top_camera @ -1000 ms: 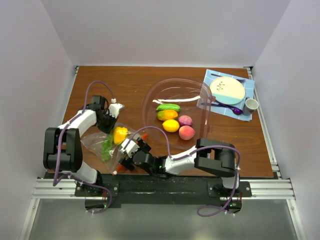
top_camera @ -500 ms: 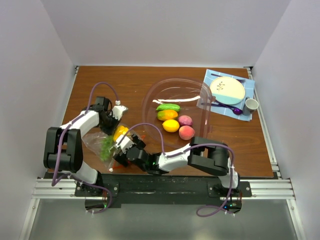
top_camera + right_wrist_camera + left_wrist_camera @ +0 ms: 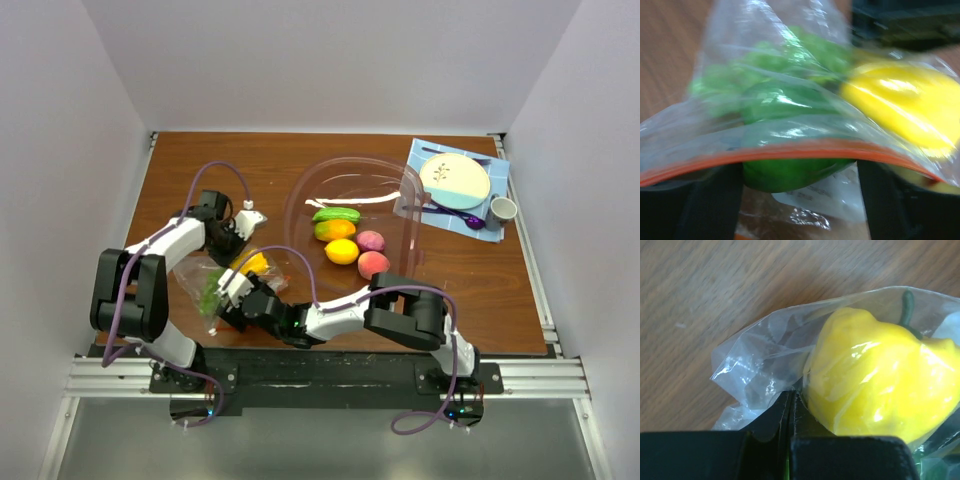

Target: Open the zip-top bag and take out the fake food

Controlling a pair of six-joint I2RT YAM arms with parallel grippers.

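The zip-top bag (image 3: 205, 290) lies on the table at the near left, holding a yellow pepper (image 3: 251, 263) and green grapes (image 3: 210, 293). My left gripper (image 3: 240, 228) is shut on the bag's far corner; in the left wrist view the jaws (image 3: 790, 396) pinch clear plastic (image 3: 752, 365) beside the pepper (image 3: 880, 385). My right gripper (image 3: 228, 300) is open at the bag's mouth. In the right wrist view its fingers (image 3: 705, 200) straddle the orange-red zip strip (image 3: 790, 151), with a green piece (image 3: 790, 175) showing under it and the pepper (image 3: 905, 110) behind.
A large clear bowl (image 3: 300, 195) in the middle holds a cucumber (image 3: 336, 214), mango (image 3: 335, 230), lemon (image 3: 342, 251), a purple fruit (image 3: 371, 241) and a peach (image 3: 374, 265). A plate (image 3: 455, 180) and cup (image 3: 503, 209) sit on a blue mat at the far right.
My right gripper has moved left along the near edge to the bag's mouth. My left gripper has shifted right with the bag corner, and the pepper moved with it.
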